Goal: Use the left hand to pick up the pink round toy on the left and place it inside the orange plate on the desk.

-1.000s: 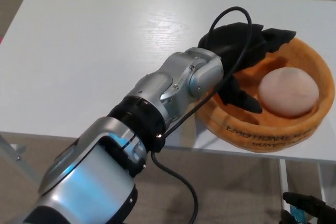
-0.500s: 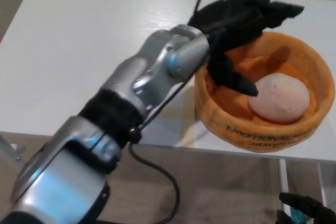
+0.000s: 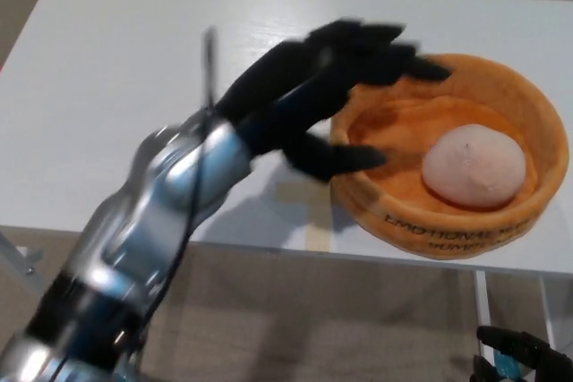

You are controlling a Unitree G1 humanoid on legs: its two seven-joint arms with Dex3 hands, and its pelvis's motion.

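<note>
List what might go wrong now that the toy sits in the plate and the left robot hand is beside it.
1. The orange plate is close to the near edge of the desk. A nudge might tip it off.
2. The left robot hand is open, with fingers over the plate's left rim. It may catch that rim when pulling away.
3. The pink round toy lies loose inside, so a jolt could roll it.
</note>
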